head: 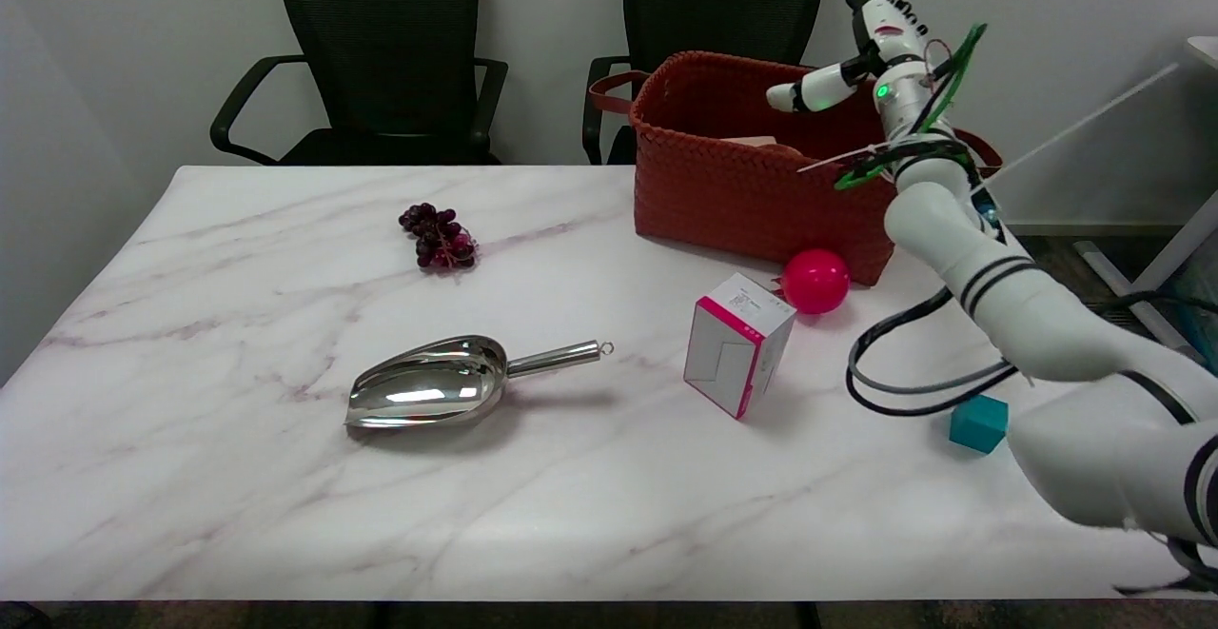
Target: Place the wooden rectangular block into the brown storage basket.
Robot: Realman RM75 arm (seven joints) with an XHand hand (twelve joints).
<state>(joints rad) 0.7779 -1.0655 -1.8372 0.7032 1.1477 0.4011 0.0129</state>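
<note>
Wooden block (752, 142) mostly hidden inside brown basket (742, 196), right hand (871, 49) empty above

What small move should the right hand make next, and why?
Probably draw the right hand back from the basket: it hangs above the rim, fingers apart, holding nothing, and a wooden block appears to lie inside already.
</note>
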